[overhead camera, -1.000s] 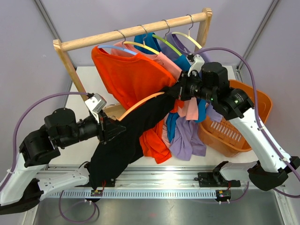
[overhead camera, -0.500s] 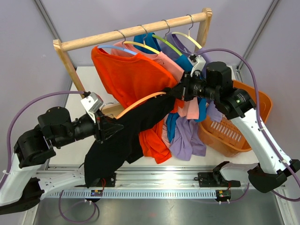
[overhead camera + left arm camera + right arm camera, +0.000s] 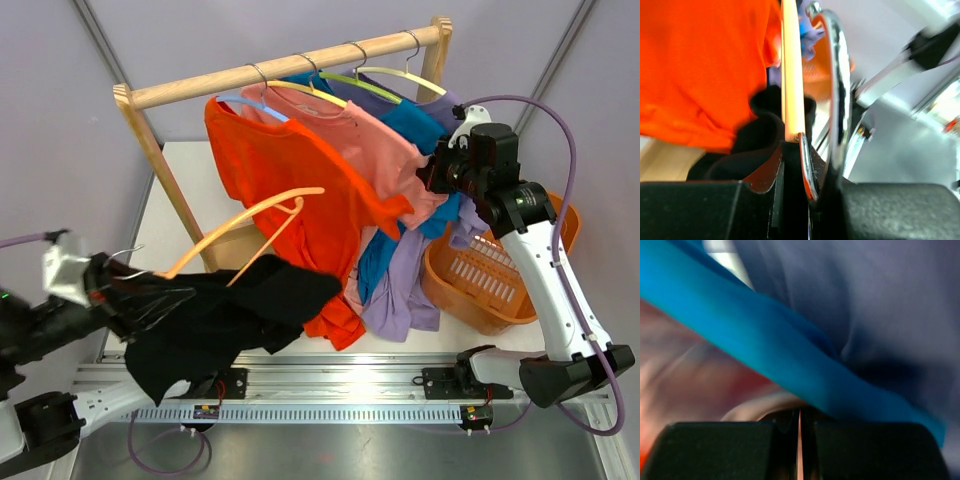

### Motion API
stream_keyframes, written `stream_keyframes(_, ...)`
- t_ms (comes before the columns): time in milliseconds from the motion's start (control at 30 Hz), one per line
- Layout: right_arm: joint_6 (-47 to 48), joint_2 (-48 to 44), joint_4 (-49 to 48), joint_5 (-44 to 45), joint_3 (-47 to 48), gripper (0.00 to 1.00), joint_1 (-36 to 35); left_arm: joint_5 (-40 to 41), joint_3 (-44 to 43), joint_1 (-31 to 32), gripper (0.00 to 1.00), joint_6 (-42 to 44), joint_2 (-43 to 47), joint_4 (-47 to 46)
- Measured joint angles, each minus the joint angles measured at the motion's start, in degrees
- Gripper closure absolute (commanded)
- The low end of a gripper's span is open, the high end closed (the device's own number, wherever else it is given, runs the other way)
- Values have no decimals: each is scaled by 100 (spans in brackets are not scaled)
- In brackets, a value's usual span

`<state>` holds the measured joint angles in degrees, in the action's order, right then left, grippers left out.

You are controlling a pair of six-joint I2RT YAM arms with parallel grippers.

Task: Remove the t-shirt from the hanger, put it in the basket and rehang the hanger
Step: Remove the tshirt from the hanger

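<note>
Left jaws, near left, clamp the orange hanger (image 3: 245, 215) at its neck. The black t-shirt (image 3: 220, 315) bunches beneath it over the counter's (image 3: 160, 225) near-left edge. Right jaws are closed beside the hanging blue shirt (image 3: 410, 120).

I can read no writing in any of my views — no print on the black t-shirt (image 3: 215, 320), none on the orange basket (image 3: 470, 275). A small sticker (image 3: 208, 411) on the rail (image 3: 330, 412) at the table's near edge carries marks too small to make out.
</note>
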<state>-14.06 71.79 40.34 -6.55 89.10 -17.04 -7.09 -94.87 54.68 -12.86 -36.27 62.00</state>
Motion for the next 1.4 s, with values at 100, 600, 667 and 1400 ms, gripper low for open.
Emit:
stream_keyframes(100,153,61,26,286,-127,100,20,-105,-186,2,100,0,352,-90)
stream_keyframes(600,1657,-719,-13,-2876,-654,100,17,-205,887,9,100,160,-345,-774)
stream_keyframes(667,1902,-800,-4,-3233,-654,100,17,-256,887,9,100,260,-444,-907)
stream_keyframes(1400,3685,-1071,1104,-4468,-11,100,17,-614,-1668,-273,100,2094,-2706,-1375)
